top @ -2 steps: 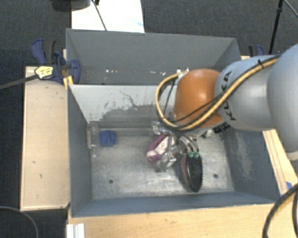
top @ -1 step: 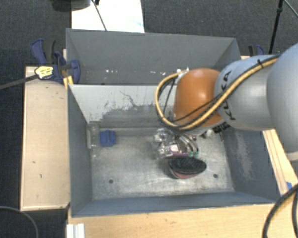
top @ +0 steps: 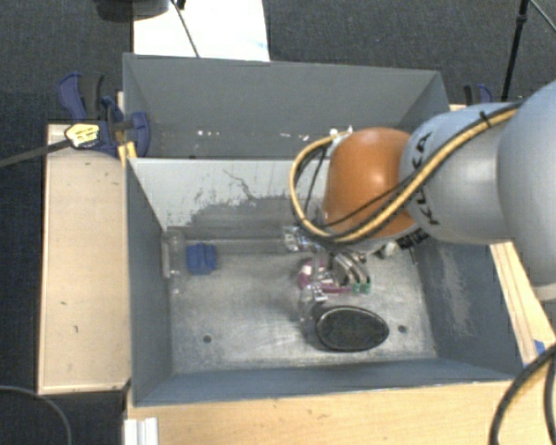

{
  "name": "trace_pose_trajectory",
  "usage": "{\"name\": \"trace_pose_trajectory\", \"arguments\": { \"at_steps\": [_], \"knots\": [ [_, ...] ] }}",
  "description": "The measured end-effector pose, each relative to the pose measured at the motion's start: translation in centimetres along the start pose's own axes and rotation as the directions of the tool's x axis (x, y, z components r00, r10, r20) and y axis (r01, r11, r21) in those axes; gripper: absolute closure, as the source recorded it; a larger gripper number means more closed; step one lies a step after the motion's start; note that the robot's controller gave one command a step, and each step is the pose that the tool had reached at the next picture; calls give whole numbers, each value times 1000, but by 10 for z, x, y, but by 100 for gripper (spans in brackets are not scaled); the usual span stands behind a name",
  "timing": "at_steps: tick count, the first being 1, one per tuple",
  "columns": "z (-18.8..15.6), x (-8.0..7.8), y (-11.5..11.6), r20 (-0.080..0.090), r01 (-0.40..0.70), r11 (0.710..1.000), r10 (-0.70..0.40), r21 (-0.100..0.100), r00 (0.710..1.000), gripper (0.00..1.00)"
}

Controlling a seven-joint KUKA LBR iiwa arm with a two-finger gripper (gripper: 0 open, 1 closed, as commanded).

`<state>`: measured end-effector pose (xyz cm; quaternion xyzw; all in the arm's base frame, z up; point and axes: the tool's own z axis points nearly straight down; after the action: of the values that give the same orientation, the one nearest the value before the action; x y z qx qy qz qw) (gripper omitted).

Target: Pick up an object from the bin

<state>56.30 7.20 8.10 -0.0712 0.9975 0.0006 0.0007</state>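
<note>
The KUKA arm (top: 500, 184) reached into the grey metal bin (top: 241, 318) from the right. Its orange cover (top: 366, 179) hung over the right half of the bin's floor, with black and yellow cables (top: 306, 188) looped round the cover's left side. Below the cover the jaws pointed down to the floor, a little right of its middle. It could not be told whether the jaws were spread or pressed together, and nothing could be seen between them. Small pink (top: 310, 278) and green (top: 361, 287) bits showed at the tip. It was not clear whether they were parts of the tool or loose things from the bin.

Just in front of the jaws, near the bin's front wall and right of centre, a dark oval object (top: 350, 329) lay flat on the floor. It was the thing nearest the jaws, and it could not be told whether they touched it. To the left, a clear tube (top: 241, 246) lay along the foot of the sloping back wall. A blue piece (top: 200, 258) sat just right of its left end.
</note>
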Motion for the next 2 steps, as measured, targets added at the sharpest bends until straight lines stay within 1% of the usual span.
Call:
{"name": "trace_pose_trajectory", "arguments": {
  "at_steps": [1, 2],
  "knots": [
    [-17, 43, -64, 1, -355, 935, 355, 2, 935, 0],
    [-17, 42, -63, 2, -354, 935, 354, 1, 935, 100]
  ]
}}
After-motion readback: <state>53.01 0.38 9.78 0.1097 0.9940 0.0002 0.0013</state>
